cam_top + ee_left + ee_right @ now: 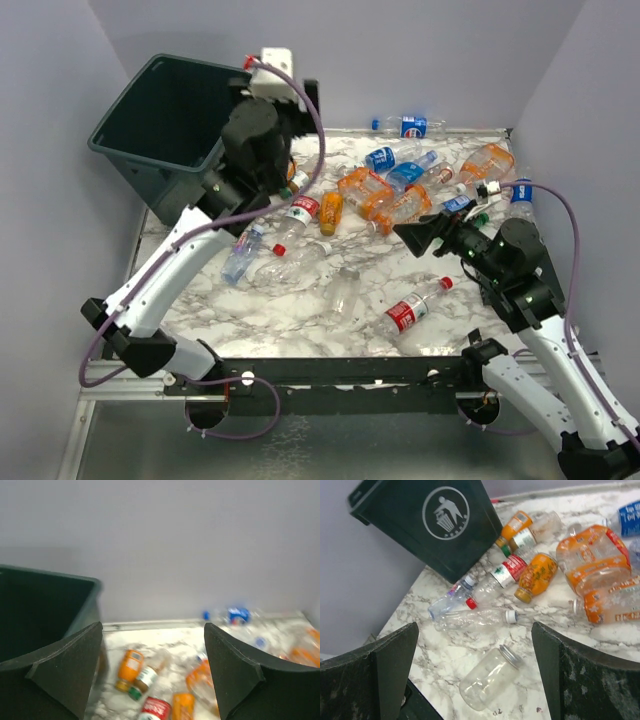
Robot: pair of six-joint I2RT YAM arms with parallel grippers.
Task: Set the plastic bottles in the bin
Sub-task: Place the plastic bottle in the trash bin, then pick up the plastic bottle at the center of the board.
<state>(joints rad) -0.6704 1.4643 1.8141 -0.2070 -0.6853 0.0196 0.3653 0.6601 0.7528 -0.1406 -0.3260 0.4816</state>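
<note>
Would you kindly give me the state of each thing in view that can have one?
left gripper, open, empty.
right gripper, open, empty.
bin, no lid, inside too dark to tell contents.
front red-label bottle, lying on its side, red cap on.
clear bottle, lying on its side, white cap on.
orange bottle, lying on its side, capped.

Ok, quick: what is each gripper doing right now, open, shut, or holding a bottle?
Left gripper: open, nothing between its fingers, up by the bin.
Right gripper: open, empty.
</note>
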